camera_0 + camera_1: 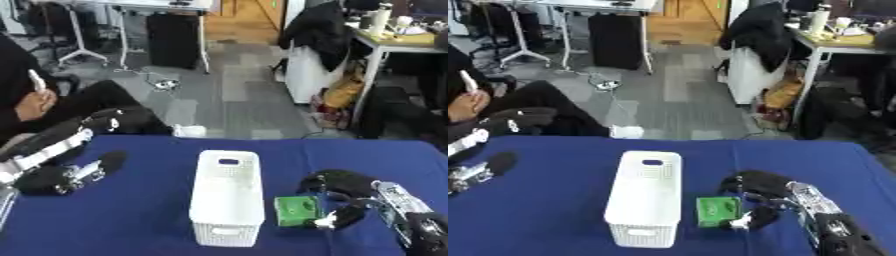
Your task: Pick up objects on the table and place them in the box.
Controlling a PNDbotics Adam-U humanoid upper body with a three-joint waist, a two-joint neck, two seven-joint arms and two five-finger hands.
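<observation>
Progress: the small green box-shaped object (297, 211) sits on the blue tablecloth (131, 220), not yet lifted; judged from this, the first pick is only at the grasp stage and the placing is all still to do.

Right hand: the black-and-silver right hand (343, 199) curls round the green object's outer side, thumb low by its near corner and fingers arched over its far edge; whether it is gripping it yet is hard to tell.

Task thing: the green object lies just inside the right hand's curl, on the hand's inner side, between the hand and the box.

Container: the tall white perforated plastic box (227, 197) stands upright just beyond the green object from the right hand; its inside cannot be seen, so its contents cannot be told.

Left hand: the black left hand (74, 172) is held above the cloth well apart from the box, fingers open, holding nothing visible.
</observation>
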